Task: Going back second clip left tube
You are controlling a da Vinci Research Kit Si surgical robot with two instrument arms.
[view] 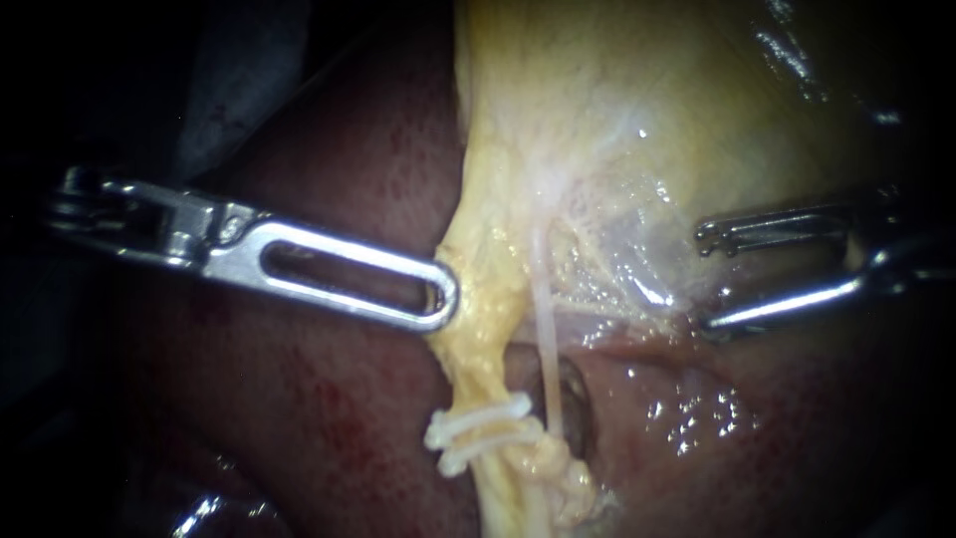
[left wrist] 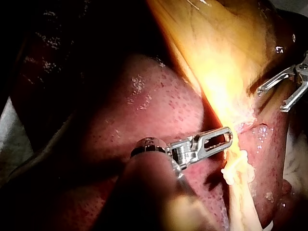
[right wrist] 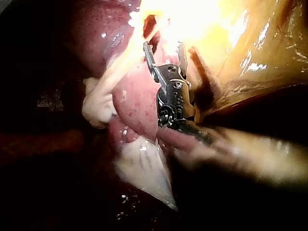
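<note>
Two clips (view: 483, 430) sit low on the left tube (view: 480, 349), left instrument (view: 443, 299) clamped on it just above; right instrument (view: 702, 279), jaws agape & empty, risks snagging the thin right tube (view: 543, 319) or gallbladder (view: 647, 100) if withdrawn crooked.

Centre lit, edges dark; glare on gallbladder (left wrist: 221, 62).

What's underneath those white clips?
The white clips sit across the yellow tube, and dark red liver lies behind them. The bit of tube squeezed inside the clips is covered, so it can't be seen.
</note>
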